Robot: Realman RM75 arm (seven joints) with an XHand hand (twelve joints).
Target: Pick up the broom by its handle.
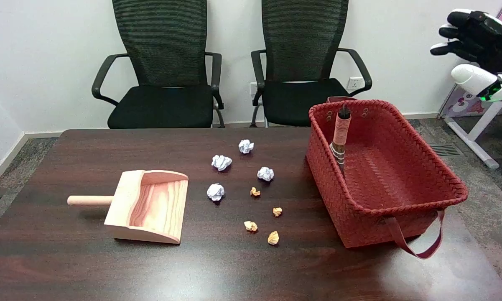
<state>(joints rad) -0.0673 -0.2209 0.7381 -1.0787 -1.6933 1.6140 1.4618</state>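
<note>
Leaning in the red basket, the broom points to 12 o'clock; at 2 o'clock the right hand hovers with fingers spread, holding nothing.

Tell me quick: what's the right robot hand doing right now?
Right robot hand: open, holding nothing, raised beyond the basket; broom handle untouched.

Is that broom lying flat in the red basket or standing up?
Standing, slightly tilted. The broom leans against the red basket's left wall, its wrapped handle rising to the rim; the bristle end is hidden below.
</note>
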